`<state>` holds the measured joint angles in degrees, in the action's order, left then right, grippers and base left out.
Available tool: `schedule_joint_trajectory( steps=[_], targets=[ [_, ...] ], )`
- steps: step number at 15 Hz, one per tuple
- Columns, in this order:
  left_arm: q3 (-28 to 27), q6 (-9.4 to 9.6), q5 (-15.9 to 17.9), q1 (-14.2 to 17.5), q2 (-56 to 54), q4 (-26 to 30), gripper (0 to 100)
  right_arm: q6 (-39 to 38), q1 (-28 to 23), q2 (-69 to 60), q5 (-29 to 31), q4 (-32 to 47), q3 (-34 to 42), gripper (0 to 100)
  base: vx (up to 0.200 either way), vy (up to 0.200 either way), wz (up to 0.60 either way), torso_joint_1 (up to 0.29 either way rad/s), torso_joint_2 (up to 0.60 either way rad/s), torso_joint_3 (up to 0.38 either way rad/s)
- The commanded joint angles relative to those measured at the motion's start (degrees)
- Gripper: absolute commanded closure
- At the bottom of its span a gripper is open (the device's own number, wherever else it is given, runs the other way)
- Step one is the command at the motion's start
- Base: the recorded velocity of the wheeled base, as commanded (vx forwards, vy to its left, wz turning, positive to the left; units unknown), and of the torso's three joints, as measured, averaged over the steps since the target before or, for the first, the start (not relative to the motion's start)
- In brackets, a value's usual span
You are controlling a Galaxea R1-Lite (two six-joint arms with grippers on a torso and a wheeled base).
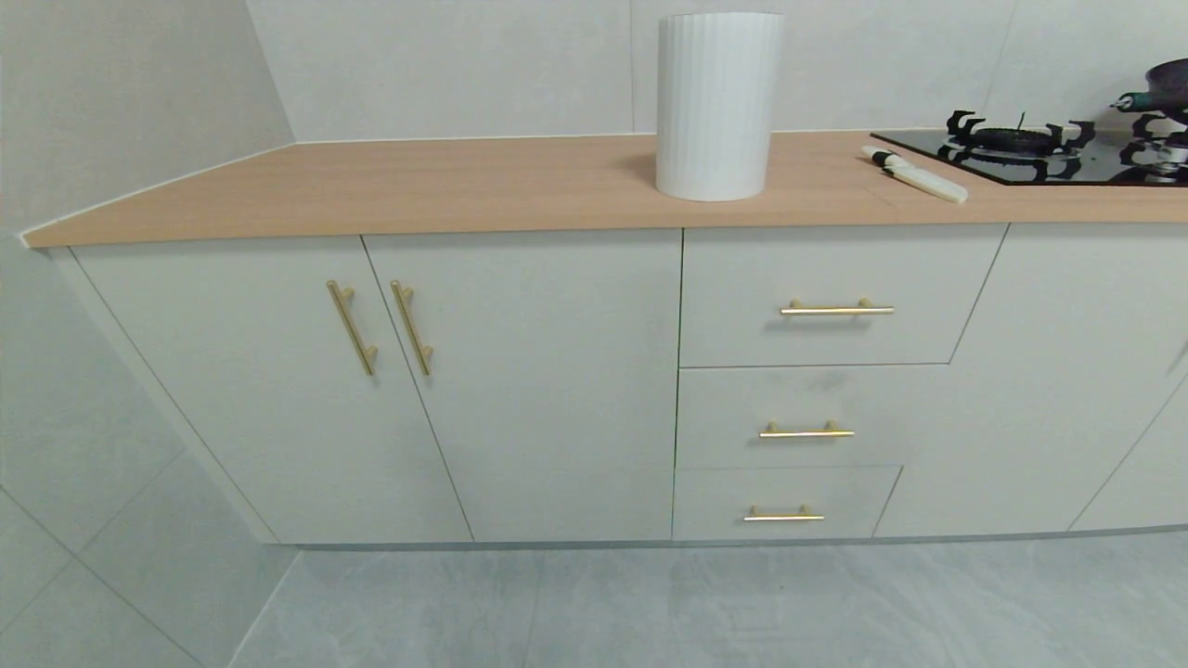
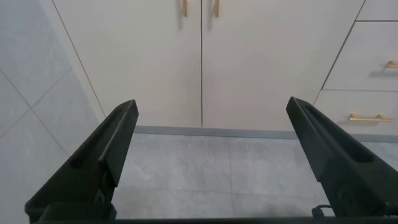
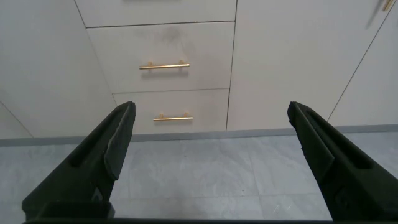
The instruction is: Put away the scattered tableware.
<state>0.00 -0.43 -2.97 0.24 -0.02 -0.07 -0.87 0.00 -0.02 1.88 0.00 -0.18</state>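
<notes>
Both claws stand wide apart, holding nothing. The left claw (image 2: 211,106) hangs low over the floor (image 2: 205,168) before the cabinet doors (image 2: 261,62); the right claw (image 3: 211,107) hangs low before the bottom drawers (image 3: 165,81). The knife (image 1: 914,173) lies well above both claws on the counter (image 1: 464,186), beside the hob (image 1: 1021,153), near a white ribbed holder (image 1: 714,104)

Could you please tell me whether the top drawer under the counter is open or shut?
Shut. The top drawer sits flush with the middle drawer below it; only thin seams show around its front.
</notes>
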Motion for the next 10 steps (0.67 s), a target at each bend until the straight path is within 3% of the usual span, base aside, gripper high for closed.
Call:
schedule_joint_trajectory(
  steps=[1,10],
  targets=[
    [0.0,-0.01,-0.01,0.02,0.02,-0.01,0,-0.1,0.0,0.11,0.06,0.26,0.01,0,0.0,0.0,0.0,0.0,0.0,0.0],
    [0.0,0.6,0.6,0.02,0.02,-0.01,0,-0.19,0.0,0.02,0.14,0.18,0.01,0,0.0,0.0,0.0,0.0,0.0,0.0]
  ],
)
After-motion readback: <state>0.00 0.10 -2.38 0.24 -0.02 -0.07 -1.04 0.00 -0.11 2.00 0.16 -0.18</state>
